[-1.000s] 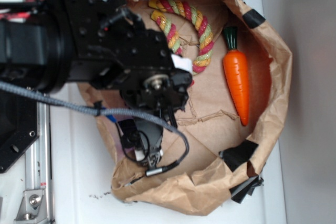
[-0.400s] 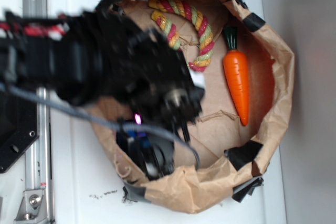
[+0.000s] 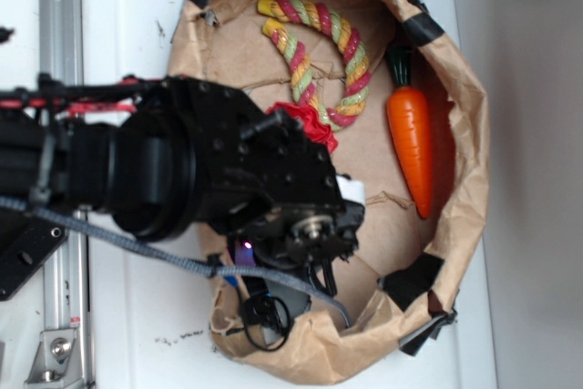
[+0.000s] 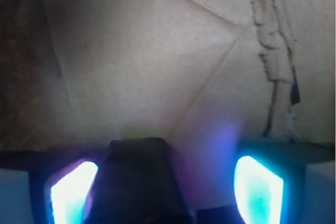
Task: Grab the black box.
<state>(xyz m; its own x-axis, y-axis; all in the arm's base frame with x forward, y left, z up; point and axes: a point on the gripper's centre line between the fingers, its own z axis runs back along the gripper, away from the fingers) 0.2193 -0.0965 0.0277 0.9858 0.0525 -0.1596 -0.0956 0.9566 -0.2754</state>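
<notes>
Exterior view: the black WidowX arm (image 3: pixel 209 179) reaches from the left over a crumpled brown paper bag (image 3: pixel 465 179), laid open like a shallow basin on a white table (image 3: pixel 137 25) and patched along its rim with black tape (image 3: pixel 414 277). Inside the bag, a glossy orange plastic carrot with a dark green top (image 3: pixel 410 138) lies along the right wall. A red, yellow and green braided rope ring (image 3: pixel 330 54) sits at the top, well apart from the carrot's tip. A red fabric flower (image 3: pixel 310 125) peeks out just beside the arm's wrist housing. The arm's own bulk hides the gripper, so from here its state cannot be told, and the black box is not clearly made out beneath it.

Wrist view: the gripper (image 4: pixel 165 187) hangs close over the creased paper floor of the bag, its two fingers (image 4: pixel 260 187) glowing blue-white at the lower corners and standing wide apart. The small black box with a dull sheen (image 4: pixel 137 179) sits between them at the bottom edge, close against the left finger and clear of the right one; nothing is clamped on it. A ragged paper seam (image 4: pixel 275 61) runs down the right side.
</notes>
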